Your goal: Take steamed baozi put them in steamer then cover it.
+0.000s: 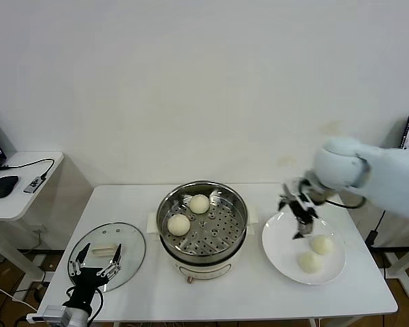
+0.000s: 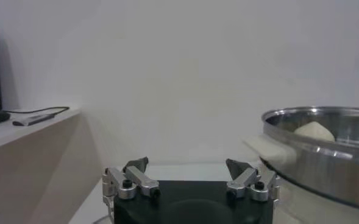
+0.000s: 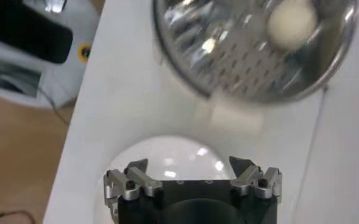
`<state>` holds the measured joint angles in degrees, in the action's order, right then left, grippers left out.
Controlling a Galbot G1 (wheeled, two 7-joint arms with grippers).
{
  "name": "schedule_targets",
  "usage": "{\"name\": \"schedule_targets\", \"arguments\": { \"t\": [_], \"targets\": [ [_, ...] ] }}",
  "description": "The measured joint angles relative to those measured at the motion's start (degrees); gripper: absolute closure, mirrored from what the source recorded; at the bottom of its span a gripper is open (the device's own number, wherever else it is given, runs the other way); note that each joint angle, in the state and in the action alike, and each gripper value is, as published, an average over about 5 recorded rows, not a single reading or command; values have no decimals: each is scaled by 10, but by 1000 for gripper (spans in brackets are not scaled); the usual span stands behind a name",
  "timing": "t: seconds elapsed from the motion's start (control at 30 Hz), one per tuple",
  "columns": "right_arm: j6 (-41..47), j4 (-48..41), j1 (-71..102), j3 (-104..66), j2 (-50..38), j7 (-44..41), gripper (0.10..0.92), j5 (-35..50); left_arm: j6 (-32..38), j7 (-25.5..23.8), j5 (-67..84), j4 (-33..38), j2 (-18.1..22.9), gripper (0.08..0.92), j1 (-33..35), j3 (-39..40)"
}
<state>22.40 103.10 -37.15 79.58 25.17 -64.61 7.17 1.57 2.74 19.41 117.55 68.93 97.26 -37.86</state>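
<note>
Buns: four small round cream-white steamed baozi, two (image 1: 199,204) in the round shiny steel steamer (image 1: 237,204) mid-table, two (image 1: 321,244) on the flat white plate (image 1: 278,246) at right | likely soft, light, squashable: pinch gently across the sides | right gripper (image 1: 299,216) above plate's far edge, wide open, empty | left gripper (image 1: 95,261) near-left over the one clear glass cover (image 1: 133,243), open, empty
</note>
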Motion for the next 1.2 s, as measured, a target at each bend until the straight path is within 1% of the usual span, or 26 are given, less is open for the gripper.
{"name": "schedule_targets", "arguments": {
  "t": [0.17,0.4,0.73,1.07,1.2],
  "targets": [
    [-19,0,82,-47,-49,8,203,-48,0,0,-1,2,2,177,0,-1],
    [-32,-18,234,-159,-70,24,203,-93,-1,0,-3,7,4,177,4,-8],
    [-42,-63,385,-274,-52,44,203,-134,-1,0,-3,11,10,177,11,-18],
    [-51,-119,459,-332,-16,64,203,-153,1,-2,-4,10,10,177,12,-23],
    [-52,-140,475,-345,-2,72,216,-156,1,-2,-4,8,9,177,10,-24]
  ]
}}
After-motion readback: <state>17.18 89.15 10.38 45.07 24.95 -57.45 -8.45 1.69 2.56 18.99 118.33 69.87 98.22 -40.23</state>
